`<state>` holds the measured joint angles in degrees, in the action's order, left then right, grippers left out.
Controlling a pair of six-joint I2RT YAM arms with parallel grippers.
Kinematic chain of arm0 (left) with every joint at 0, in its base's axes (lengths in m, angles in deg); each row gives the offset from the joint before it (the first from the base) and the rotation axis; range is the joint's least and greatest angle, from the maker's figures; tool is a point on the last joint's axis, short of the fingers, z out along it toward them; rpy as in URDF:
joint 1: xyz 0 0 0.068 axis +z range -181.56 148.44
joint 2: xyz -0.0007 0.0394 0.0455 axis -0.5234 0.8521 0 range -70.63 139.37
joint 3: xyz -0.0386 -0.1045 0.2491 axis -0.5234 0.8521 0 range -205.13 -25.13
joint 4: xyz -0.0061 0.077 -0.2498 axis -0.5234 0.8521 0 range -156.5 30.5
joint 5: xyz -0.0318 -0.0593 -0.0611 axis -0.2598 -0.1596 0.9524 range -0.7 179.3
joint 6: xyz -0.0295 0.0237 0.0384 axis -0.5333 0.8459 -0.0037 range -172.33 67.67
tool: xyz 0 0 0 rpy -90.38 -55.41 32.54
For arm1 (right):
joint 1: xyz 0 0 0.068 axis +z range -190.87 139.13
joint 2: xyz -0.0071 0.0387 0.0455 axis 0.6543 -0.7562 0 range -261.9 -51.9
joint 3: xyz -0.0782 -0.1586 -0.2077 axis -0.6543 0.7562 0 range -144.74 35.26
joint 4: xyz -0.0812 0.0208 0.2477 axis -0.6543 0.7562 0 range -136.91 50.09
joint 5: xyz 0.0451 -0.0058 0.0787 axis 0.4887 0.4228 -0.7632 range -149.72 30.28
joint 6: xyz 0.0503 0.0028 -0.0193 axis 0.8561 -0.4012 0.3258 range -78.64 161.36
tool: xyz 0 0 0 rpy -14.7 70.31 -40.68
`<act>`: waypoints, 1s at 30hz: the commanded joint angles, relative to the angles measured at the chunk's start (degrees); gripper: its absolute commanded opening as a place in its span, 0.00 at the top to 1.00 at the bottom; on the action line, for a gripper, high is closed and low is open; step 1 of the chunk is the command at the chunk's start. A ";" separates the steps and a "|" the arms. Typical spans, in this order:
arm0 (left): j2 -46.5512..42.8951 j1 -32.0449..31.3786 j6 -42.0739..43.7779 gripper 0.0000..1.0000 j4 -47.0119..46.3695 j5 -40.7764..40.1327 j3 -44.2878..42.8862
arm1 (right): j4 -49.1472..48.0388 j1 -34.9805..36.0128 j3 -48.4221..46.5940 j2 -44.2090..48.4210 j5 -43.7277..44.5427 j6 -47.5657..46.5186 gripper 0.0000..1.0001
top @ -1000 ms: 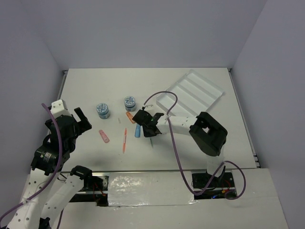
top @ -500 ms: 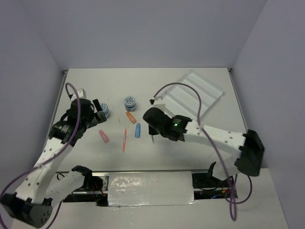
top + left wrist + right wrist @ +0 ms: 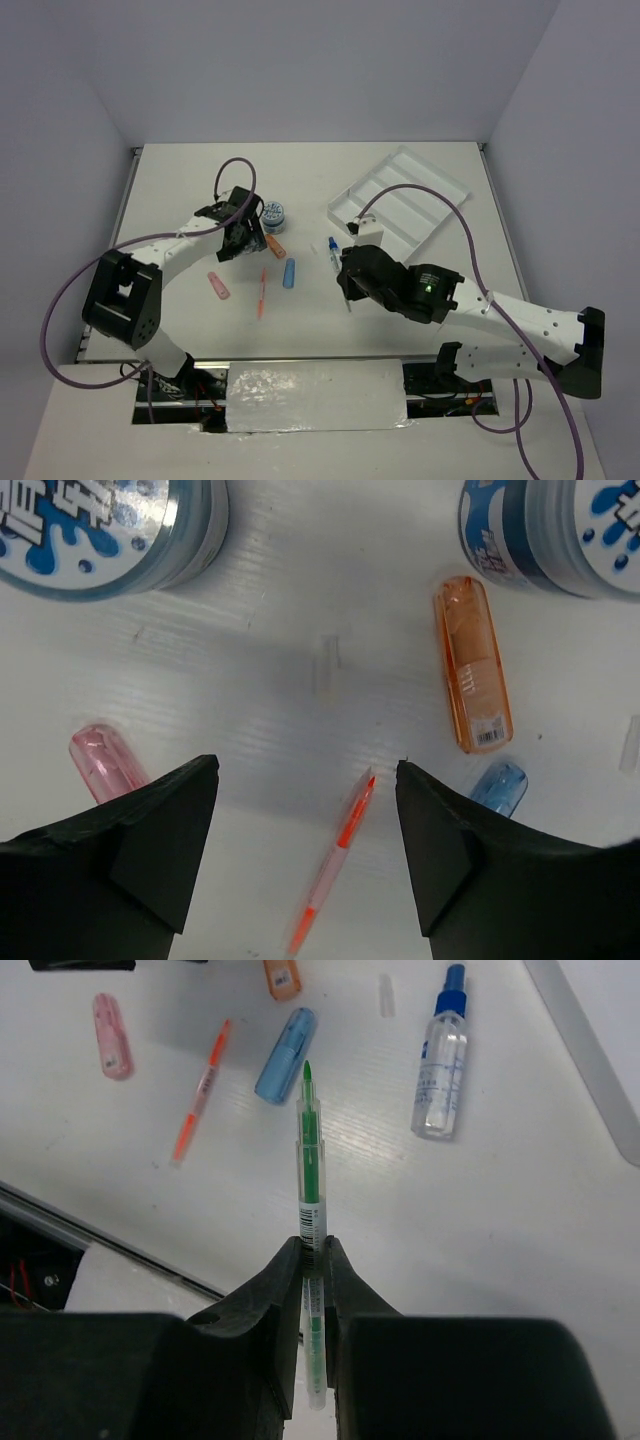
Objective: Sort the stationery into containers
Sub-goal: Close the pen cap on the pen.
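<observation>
None of the stationery shows inside the white rectangular plastic tray [image 3: 420, 185] with four long compartments, so the sorting looks barely begun.

The right gripper [image 3: 311, 1250] is pinched on a thin clear pen with a green core [image 3: 310, 1175], whose tip points straight out past the fingers. The tray lies beyond this claw and off to one side, with only its edge in the wrist view. Just ahead of the claw, the blue-capped clear bottle [image 3: 440, 1060] lies to one side of the pen tip and the blue short capsule [image 3: 285, 1055] to the other.

The left gripper [image 3: 305, 780] is spread wide above the table and grips nothing. The thin orange pen [image 3: 335, 865] lies under the gap between its fingers. The pink short capsule [image 3: 105, 765] is beside one finger, and the orange short capsule [image 3: 473, 675] is ahead of the other. A round blue-patterned tub [image 3: 100, 525] sits further ahead on one side and a second blue-patterned tub [image 3: 560, 530] on the other.

By my count, seven pieces are on the table and one pen is in hand. All of them are yet to be placed.
</observation>
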<state>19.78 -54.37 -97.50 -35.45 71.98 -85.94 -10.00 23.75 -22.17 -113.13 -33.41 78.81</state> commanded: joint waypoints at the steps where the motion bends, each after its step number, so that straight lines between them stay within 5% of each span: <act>1: 2.92 -0.04 -1.94 0.18 -1.95 -2.10 -2.64 | 0.62 0.51 1.44 3.31 1.20 -1.15 1.00; 20: 14.18 2.15 -1.24 0.32 -1.34 -2.81 -7.04 | -2.45 0.51 3.47 1.21 -0.73 -4.49 1.00; 30: 15.94 3.03 -0.18 0.55 -4.15 -0.35 -5.28 | -3.16 0.51 2.67 -0.29 -2.13 -4.93 1.00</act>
<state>34.45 -51.42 -97.70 -38.49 70.56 -92.19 -10.64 23.86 -18.60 -113.28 -35.47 74.51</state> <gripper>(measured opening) 0.479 0.166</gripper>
